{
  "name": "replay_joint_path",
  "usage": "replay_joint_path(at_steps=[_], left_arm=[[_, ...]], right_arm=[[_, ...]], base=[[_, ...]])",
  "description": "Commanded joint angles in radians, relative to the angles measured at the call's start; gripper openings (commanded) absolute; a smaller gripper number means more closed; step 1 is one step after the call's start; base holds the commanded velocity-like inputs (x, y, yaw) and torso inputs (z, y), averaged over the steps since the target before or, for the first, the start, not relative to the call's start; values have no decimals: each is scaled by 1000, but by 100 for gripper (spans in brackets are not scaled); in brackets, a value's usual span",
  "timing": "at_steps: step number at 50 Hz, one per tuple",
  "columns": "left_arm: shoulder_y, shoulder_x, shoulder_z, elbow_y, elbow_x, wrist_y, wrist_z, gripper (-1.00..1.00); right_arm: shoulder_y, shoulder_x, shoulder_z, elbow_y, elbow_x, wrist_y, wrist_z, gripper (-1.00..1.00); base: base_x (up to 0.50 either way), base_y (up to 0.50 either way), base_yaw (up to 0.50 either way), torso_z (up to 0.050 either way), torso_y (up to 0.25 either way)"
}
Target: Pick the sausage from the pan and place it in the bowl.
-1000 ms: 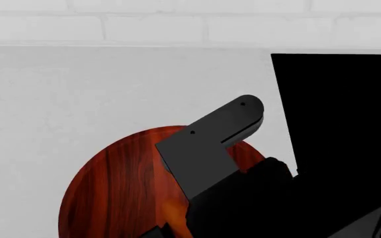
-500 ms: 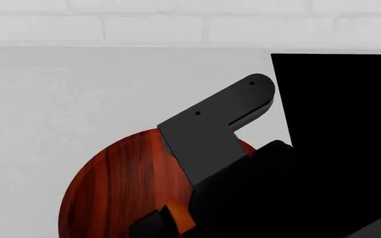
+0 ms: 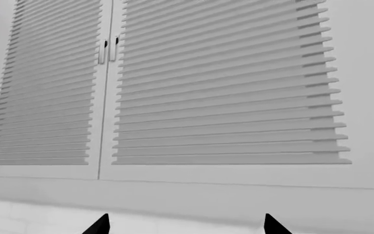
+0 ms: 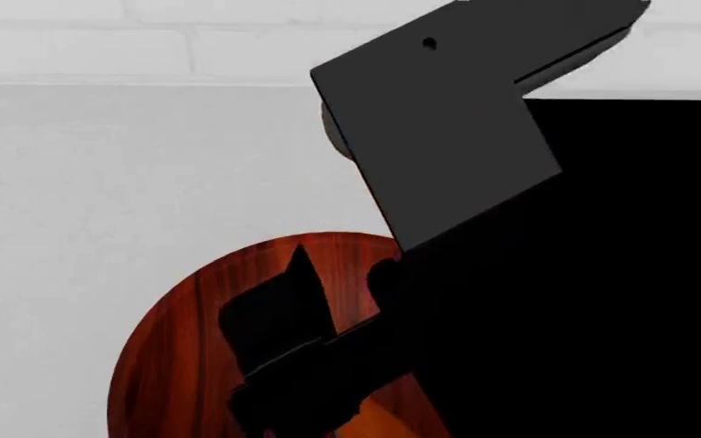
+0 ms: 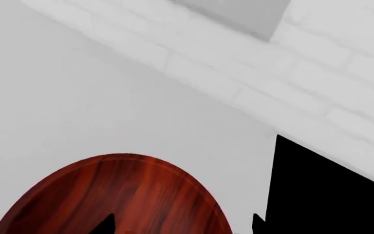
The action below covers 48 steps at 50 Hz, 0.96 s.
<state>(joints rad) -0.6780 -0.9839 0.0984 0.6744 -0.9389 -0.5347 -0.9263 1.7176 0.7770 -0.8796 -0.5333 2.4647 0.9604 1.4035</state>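
From my station, the right wrist feed showed the right hand (image 5: 181,227) with its two black fingertips (image 5: 105,226) spread well apart at the frame's edge, and nothing was visible between them. It hung above the large round glossy reddish-brown wooden bowl (image 5: 115,195), which sat on the plain white desk (image 5: 76,97). A white brick wall (image 5: 317,87) ran behind the desk. A flat black block (image 5: 323,195) stood just beside the bowl.

On the head camera the black right arm (image 4: 448,119) filled much of the picture, its upper link raised across the brick wall (image 4: 143,41). The dark fingers (image 4: 280,319) sat over the bowl (image 4: 174,365), whose near and right parts were covered by the arm.

I could not pick out the small orange-red sausage with any certainty. A lighter orange patch (image 4: 381,420) showed at the bottom edge, inside the bowl and next to the arm, but I could not tell whether it was the sausage or the bowl's own sheen. The black frying pan appeared in none of my feeds.

The left hand (image 3: 183,227) pointed at a pair of white louvred cabinet doors (image 3: 226,97), its fingertips (image 3: 272,226) also wide apart and holding nothing.
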Motion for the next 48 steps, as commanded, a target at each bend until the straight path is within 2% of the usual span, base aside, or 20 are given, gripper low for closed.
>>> replay_joint_path(at_steps=[1,9,16,17,22,28,30,34,37,48], left_arm=[[-22,15,-25,4,7,-22,12,100],[-30,12,-28,14,-2,-29,7,100],[-41,25,-9,4,11,-33,12,100],[-45,29,-3,1,15,-34,13,100],[-60,40,13,-4,22,-39,18,100],[-67,50,24,-5,26,-44,15,100],[-67,52,26,-4,25,-46,13,100],[-104,52,32,-7,1,-74,6,100],[-66,54,31,-2,27,-49,10,100],[-75,69,50,-12,38,-50,18,100]], right_arm=[[134,29,90,-28,28,-22,4,100],[165,89,154,-72,21,-54,9,100],[130,179,261,-113,-59,-83,-40,100],[127,200,287,-144,-118,-47,-63,100],[13,314,410,-205,-229,-76,-165,100],[-72,395,513,-251,-296,-123,-240,100],[-70,351,491,-251,-310,-146,-194,100],[-82,344,502,-261,-322,-177,-175,100],[-94,342,506,-264,-335,-190,-168,100],[-97,339,519,-270,-367,-220,-125,100]], base=[[0,0,0,0,0],[0,0,0,0,0],[0,0,0,0,0],[0,0,0,0,0],[0,0,0,0,0],[0,0,0,0,0],[0,0,0,0,0],[0,0,0,0,0],[0,0,0,0,0],[0,0,0,0,0]])
